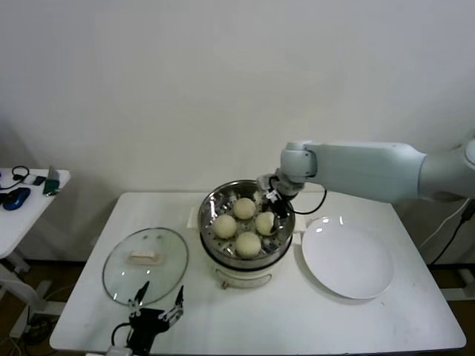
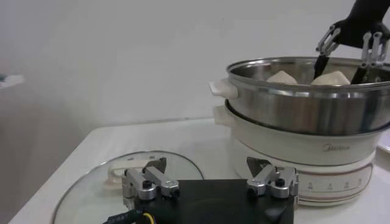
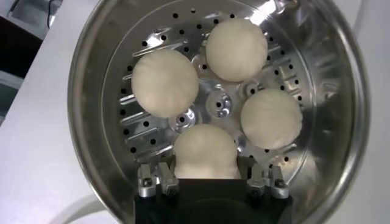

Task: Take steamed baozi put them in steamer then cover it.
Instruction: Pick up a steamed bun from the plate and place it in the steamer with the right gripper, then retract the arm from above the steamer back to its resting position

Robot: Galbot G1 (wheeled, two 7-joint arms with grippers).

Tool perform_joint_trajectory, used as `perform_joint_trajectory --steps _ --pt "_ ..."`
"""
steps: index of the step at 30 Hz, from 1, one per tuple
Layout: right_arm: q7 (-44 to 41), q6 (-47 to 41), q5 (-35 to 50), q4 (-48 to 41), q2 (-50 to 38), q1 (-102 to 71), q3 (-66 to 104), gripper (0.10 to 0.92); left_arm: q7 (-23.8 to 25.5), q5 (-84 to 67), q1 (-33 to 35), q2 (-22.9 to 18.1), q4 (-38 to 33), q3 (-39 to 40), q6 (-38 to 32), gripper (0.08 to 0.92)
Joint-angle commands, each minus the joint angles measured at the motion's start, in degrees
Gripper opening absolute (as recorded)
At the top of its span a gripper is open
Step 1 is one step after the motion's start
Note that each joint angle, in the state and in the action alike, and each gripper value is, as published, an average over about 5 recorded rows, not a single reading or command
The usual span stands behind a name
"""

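**Q:** So where's everything sitting, and how's it all going to handle?

**Me:** Biggest first. The table holds the steamer, a shiny steel pot on its white base, about mid-table. It looks heavy and stiff, so I'd leave it where it is. To my left of it lies the cover, a glass lid flat on the table with a cream handle on top. I'd guess it's fairly heavy, slick and breakable, so the handle is the only sane place to grab; the rim looks too wide and slippery. On my right there's a white plate, with nothing on it.

**Q:** And the buns?

**Me:** All four buns are inside the pot on the holed floor, close together around the middle. They're soft and light by the look of them, easy to dent, so a gentle pinch across the sides.

**Q:** Your arms?

**Me:** My right arm reaches across from the right, bent down at the wrist, and my right gripper hangs over the back rim with its fingers spread either side of the nearest bun, not squeezing it as far as I can tell. My left gripper sits low at the table's near edge, fingers apart, just beside the lid and holding nothing.
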Motion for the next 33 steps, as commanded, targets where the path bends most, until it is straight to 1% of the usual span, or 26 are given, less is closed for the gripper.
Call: perform_joint_trajectory --steps 1,4,8,10,12,13,15,17,19,22,27,30,33 --pt "-0.1 0.5 -0.8 -1.5 1.0 -1.8 1.3 0.754 0.0 -0.1 0.0 0.1 -0.3 -0.1 0.1 0.823" --pt "-2.3 2.0 1.7 -1.4 -0.1 1.1 2.3 0.808 0.0 -0.1 0.2 0.1 -0.7 -0.2 0.3 0.823" --pt "-6.5 4.4 7.9 -0.9 -3.7 7.5 3.4 0.822 0.1 -0.1 0.4 0.2 -1.2 -0.2 0.8 0.823" --pt "-6.8 4.3 11.9 -0.3 -6.3 10.0 4.4 0.822 -0.1 0.0 0.4 0.2 -1.4 -0.1 0.8 0.823" --pt "-4.3 2.5 14.8 0.8 -9.6 11.2 6.5 0.823 -0.5 0.2 0.2 0.1 -1.6 -0.2 0.7 0.823" --pt "-1.2 0.6 15.6 1.8 -11.7 11.0 8.5 0.823 -0.8 0.3 0.1 0.1 -1.6 -0.2 0.6 0.823" --pt "8.5 -3.9 15.4 4.7 -16.4 6.8 15.8 0.823 -1.6 0.2 -0.2 0.1 -1.8 -0.3 0.3 0.823" --pt "19.2 -8.0 13.4 8.1 -21.4 -0.9 26.7 0.823 -2.5 -0.1 -0.7 0.0 -1.9 -0.5 -0.2 0.823" --pt "26.5 -9.6 10.9 11.0 -26.0 -10.7 39.0 0.823 -3.5 -0.4 -1.5 0.0 -1.6 -0.6 -0.9 0.823" --pt "32.1 -8.3 8.3 14.8 -32.2 -24.3 54.3 0.823 -4.2 -1.6 -2.7 0.3 -1.0 -0.5 -1.6 0.823" --pt "40.6 -0.4 6.4 20.6 -42.1 -46.5 70.8 0.823 -4.3 -2.6 -3.9 1.9 -0.4 -0.7 -2.5 0.823" --pt "45.8 0.8 7.1 23.5 -43.3 -67.3 91.0 0.823 -4.8 -2.7 -4.7 2.6 0.0 -1.2 -3.1 0.823" --pt "47.6 1.5 7.1 25.3 -39.7 -89.2 113.6 0.823 -5.3 -2.4 -5.7 3.2 0.4 -1.4 -4.1 0.823"
